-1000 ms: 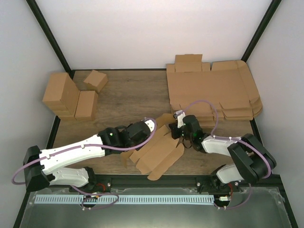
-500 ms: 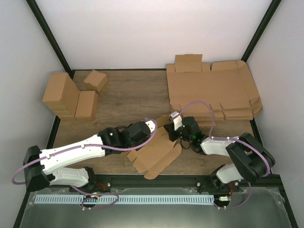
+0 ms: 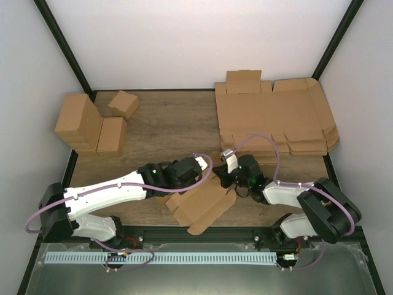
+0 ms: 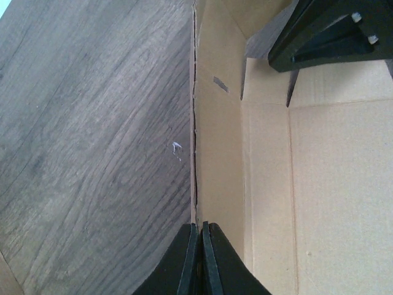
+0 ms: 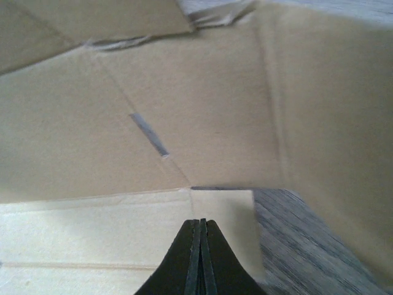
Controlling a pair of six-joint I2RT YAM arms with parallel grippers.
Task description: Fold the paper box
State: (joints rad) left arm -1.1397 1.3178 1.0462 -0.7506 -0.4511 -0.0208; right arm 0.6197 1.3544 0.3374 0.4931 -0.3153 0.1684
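The paper box (image 3: pixel 202 206) lies half-formed near the table's front edge, with flaps spread and one long wall raised. My left gripper (image 3: pixel 206 175) is at its far left side. In the left wrist view this gripper (image 4: pixel 201 226) is shut, its tips against the top edge of the raised wall (image 4: pixel 195 123), with nothing seen between them. My right gripper (image 3: pixel 224 181) reaches into the box from the right. In the right wrist view it (image 5: pixel 201 221) is shut over a small flat flap (image 5: pixel 224 212), with brown panels (image 5: pixel 202 110) rising around it. Its black body (image 4: pixel 331 37) shows in the left wrist view.
A pile of flat cardboard sheets (image 3: pixel 276 117) fills the back right corner. Several folded brown boxes (image 3: pixel 86 126) stand at the back left, one small box (image 3: pixel 123 103) behind them. Black frame posts and white walls enclose the wooden table (image 3: pixel 166 123).
The left arm has pushed a little to the right and the right gripper has shifted left and nearer. The box has slid slightly toward the front edge. Both grippers stayed shut.
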